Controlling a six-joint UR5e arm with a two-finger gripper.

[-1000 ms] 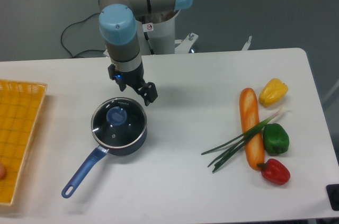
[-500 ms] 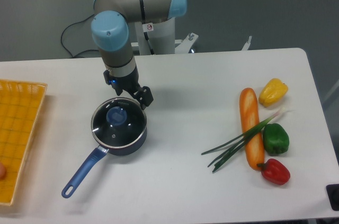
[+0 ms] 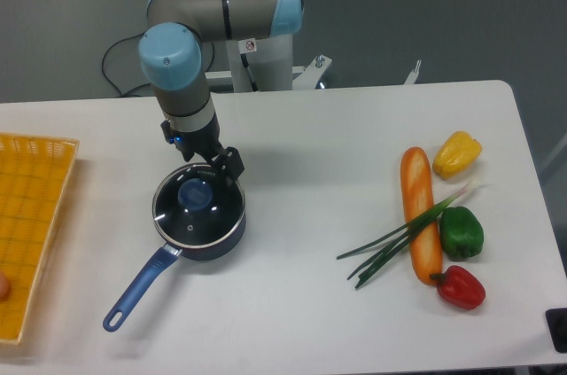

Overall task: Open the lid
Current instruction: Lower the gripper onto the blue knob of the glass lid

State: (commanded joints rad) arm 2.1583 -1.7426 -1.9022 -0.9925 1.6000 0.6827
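Note:
The lid (image 3: 198,207) is a round glass disc with a thin metal rim and a blue centre knob (image 3: 194,195). It lies flat on the dark blue long-handled saucepan (image 3: 177,246) at the table's left middle. My gripper (image 3: 213,165) hangs over the lid's far right edge, just behind and right of the knob. Its black fingers (image 3: 232,163) look spread and hold nothing. The side of the gripper nearer the knob is partly hidden by the wrist.
A yellow wire basket (image 3: 31,224) sits at the left edge. At the right lie a bread stick (image 3: 420,214), a yellow pepper (image 3: 457,153), a green pepper (image 3: 462,232), a red pepper (image 3: 460,287) and green onions (image 3: 399,238). The arm's base (image 3: 266,56) stands behind the pan.
The arm has swung left and slightly lower, carrying the gripper from right of the pan's far rim to over the lid's far edge. The lid and pan have not moved.

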